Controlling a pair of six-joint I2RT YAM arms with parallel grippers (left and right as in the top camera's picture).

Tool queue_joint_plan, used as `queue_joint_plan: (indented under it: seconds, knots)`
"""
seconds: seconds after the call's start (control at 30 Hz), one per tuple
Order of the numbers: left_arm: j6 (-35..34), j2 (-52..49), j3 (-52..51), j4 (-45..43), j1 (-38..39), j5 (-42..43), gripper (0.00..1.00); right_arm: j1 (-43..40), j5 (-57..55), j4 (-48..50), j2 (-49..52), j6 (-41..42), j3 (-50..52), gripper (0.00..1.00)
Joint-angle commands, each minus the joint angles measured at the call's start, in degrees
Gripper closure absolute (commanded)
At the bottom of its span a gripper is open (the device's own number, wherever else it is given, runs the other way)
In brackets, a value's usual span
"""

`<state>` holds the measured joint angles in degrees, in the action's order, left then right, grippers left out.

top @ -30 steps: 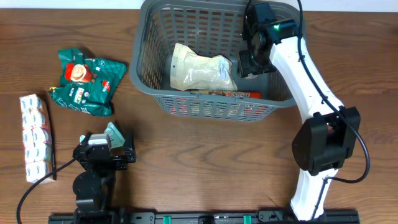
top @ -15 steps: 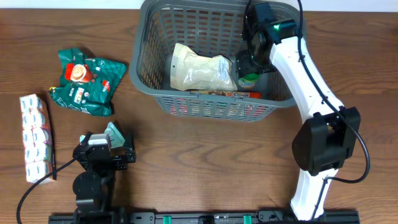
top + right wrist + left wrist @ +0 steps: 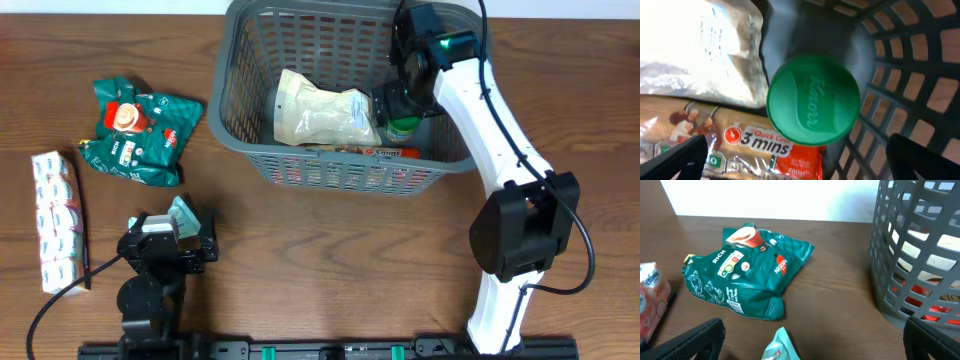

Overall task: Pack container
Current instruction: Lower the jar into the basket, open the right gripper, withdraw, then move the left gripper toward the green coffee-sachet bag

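Note:
The dark grey lattice basket stands at the back centre. In it lie a cream pouch and an orange-red "3 mins" packet. A green-lidded Knorr jar stands in its right front corner. My right gripper hangs open just above the jar. In the right wrist view the lid lies ahead of the spread fingers. My left gripper rests open at the front left. A small teal packet lies between its fingers.
A green Nescafe bag lies left of the basket and also shows in the left wrist view. A white multipack lies along the far left edge. The basket wall is at the right of the left wrist view.
The right gripper has opened wider above the jar. The jar's green lid now shows partly in the basket corner. The left arm has not moved.

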<state>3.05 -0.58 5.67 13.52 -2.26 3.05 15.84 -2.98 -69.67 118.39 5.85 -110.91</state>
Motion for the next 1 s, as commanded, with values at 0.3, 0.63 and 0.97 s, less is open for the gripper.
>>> queue_joint_plan:
  seconds: [0.3,0.63,0.97]
  knots:
    - [0.57,0.37,-1.33,0.48,-0.24,0.61,0.01,-1.66,-6.58,-6.93,-8.11,5.35,-20.83,0.01]
    - [0.57,0.37,-1.33,0.48,-0.24,0.61,0.01,-15.34,-15.69,-15.28,-16.5,14.38,-24.92,0.01]
    - [0.57,0.37,-1.33,0.48,-0.24,0.61,0.02,-33.51,-16.46,-21.44,-17.35,17.7,-24.81,0.01]
